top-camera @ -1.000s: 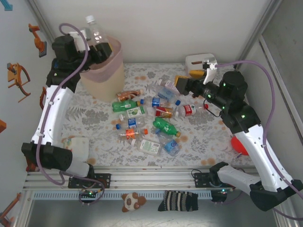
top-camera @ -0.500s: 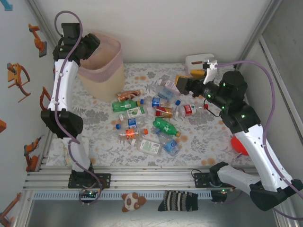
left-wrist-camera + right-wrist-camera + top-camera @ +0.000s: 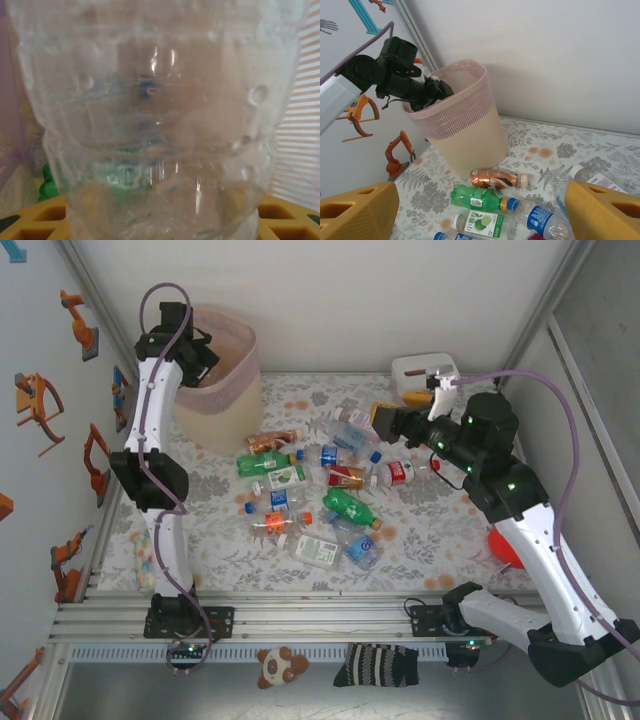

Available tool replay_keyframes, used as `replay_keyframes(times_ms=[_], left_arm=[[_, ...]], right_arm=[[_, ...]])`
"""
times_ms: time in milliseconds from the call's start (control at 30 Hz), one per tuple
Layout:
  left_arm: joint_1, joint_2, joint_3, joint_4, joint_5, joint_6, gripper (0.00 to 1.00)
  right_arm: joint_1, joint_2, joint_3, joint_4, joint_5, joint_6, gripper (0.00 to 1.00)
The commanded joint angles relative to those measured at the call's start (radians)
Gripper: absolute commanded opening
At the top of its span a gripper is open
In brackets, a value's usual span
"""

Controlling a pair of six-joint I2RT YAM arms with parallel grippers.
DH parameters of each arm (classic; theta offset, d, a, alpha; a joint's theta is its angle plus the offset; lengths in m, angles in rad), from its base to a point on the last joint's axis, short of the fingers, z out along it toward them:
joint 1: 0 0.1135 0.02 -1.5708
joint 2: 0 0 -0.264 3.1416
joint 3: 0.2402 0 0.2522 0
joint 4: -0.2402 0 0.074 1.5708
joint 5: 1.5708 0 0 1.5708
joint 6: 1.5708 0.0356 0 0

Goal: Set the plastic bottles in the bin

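My left gripper (image 3: 203, 357) dips into the mouth of the pale-pink bin (image 3: 215, 410) at the back left. It is shut on a clear plastic bottle (image 3: 160, 115) that sits right against the left wrist camera, between the yellow fingers (image 3: 30, 220). The right wrist view shows that gripper (image 3: 436, 91) at the rim of the bin (image 3: 470, 130). Several plastic bottles (image 3: 310, 490) lie in a heap mid-table, among them a copper one (image 3: 495, 177) and a green one (image 3: 480, 197). My right gripper (image 3: 388, 420) hovers open over the heap's far right, with nothing between its fingers.
A small white-pink lidded box (image 3: 425, 370) stands at the back right, behind my right gripper. A red object (image 3: 505, 545) lies by the right wall. A stuffed toy (image 3: 274, 665) and a striped sock (image 3: 378, 665) sit below the table's front rail.
The left arm has brought the clear bottle down from above the bin into the bin's mouth. The right arm has stayed still.
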Motion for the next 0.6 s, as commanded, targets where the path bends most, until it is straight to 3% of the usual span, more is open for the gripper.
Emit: replay_keyframes(times_ms=[0,267,567], left_arm=[[-0.001,0.036,0.027,-0.032,-0.014,-0.014,0.56],[0.001,0.069,0.036,-0.029,0.002,-0.025,0.69],[0.0,0.015,0.044,-0.018,0.009,-0.025,0.71]], right_arm=[[0.006,-0.022,-0.013,0.01,0.013,-0.008,0.85],[0.007,-0.023,-0.019,-0.003,0.032,-0.007,0.85],[0.006,-0.007,-0.015,-0.04,0.087,0.01,0.84]])
